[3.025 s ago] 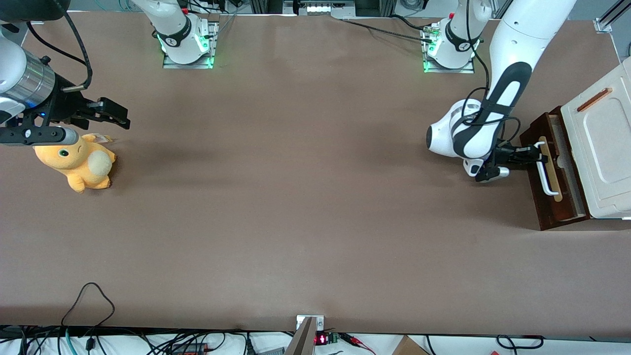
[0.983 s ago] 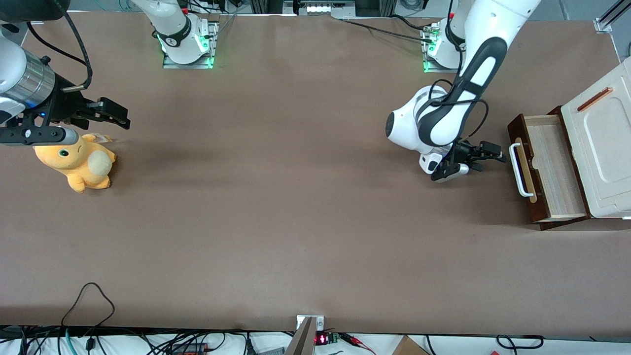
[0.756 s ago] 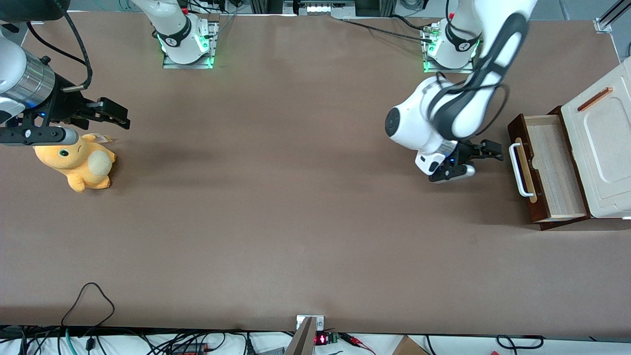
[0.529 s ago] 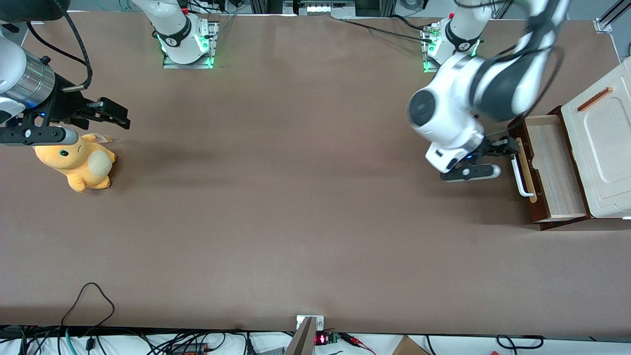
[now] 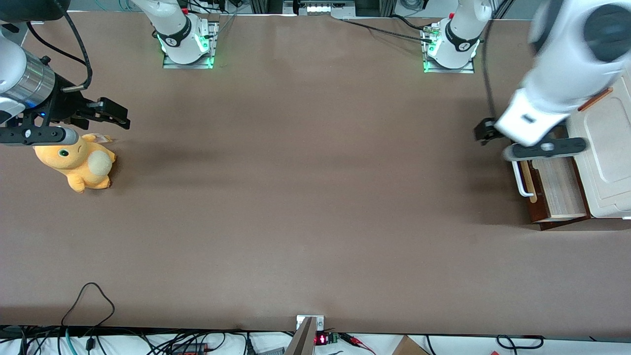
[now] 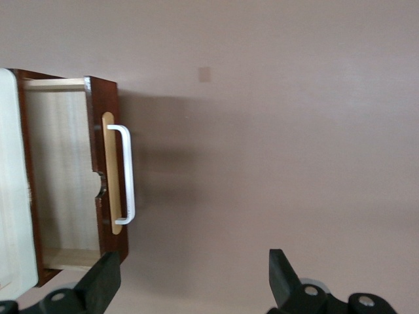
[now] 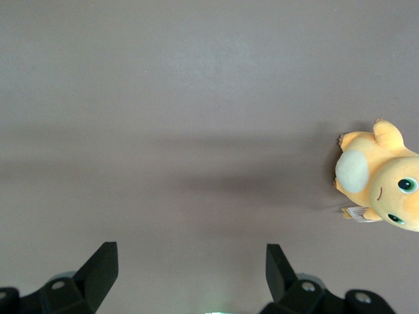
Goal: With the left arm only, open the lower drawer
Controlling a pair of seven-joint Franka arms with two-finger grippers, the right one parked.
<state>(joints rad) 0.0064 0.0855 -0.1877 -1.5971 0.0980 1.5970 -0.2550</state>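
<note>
Lower drawer (image 6: 78, 176) is pulled out from under the white panel (image 5: 604, 148) w/ copper handle (image 5: 595, 99), at the working arm's end of the table (image 5: 305, 197). Dark brown front, white bar handle (image 6: 126, 174) on a pale wood strip, pale wood inside, nothing visible in it. Left arm (image 5: 567, 64) hangs raised above the drawer, covering part of it in front view. Gripper (image 6: 193, 288) is spread wide, holds nothing, fingers (image 6: 105, 281) clear of the handle. Orange plush toy (image 5: 79, 162) sits toward the parked arm's end.
</note>
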